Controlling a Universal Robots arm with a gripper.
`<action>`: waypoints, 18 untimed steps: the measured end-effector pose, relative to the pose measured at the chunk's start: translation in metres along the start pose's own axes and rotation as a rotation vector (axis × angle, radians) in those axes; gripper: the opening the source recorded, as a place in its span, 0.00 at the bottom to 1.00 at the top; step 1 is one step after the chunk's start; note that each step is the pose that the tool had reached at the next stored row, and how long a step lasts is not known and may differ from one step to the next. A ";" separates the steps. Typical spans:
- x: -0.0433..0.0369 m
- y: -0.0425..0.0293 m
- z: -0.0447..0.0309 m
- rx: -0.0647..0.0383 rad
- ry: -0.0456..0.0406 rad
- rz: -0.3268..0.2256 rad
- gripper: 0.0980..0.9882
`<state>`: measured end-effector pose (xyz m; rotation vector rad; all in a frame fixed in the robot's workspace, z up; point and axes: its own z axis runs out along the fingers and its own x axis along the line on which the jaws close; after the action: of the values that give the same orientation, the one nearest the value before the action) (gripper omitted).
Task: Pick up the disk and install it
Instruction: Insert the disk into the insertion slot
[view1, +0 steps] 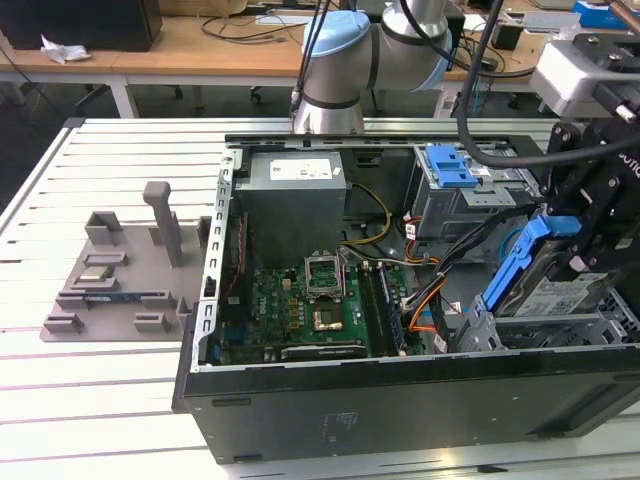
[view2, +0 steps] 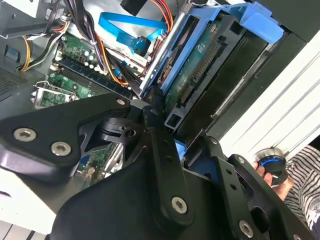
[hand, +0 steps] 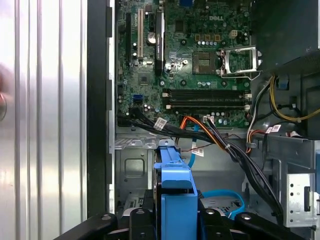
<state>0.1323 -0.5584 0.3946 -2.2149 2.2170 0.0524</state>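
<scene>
Fingers (view2: 162, 155) pinching one disk (view1: 565, 297) | disk tilted | over one open computer case (view1: 400, 405)

Silver arm (view1: 412, 30), pale-blue caps (view1: 335, 45); black claw (view1: 580, 255), silver screws (view2: 61, 148).

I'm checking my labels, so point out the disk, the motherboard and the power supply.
the disk (view1: 565, 297), exterior view, on its labelled face
the motherboard (view1: 270, 300), exterior view, on bare green board
the power supply (view1: 295, 205), exterior view, on its grey top
</scene>
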 end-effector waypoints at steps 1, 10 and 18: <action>0.0000 0.0000 0.0013 0.000 0.0001 0.000 0.30; 0.0001 0.0000 0.0023 0.000 0.0001 0.000 0.38; 0.0001 -0.0001 0.0031 0.000 0.0001 0.000 0.01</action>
<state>0.1323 -0.5584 0.3914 -2.2150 2.2170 0.0523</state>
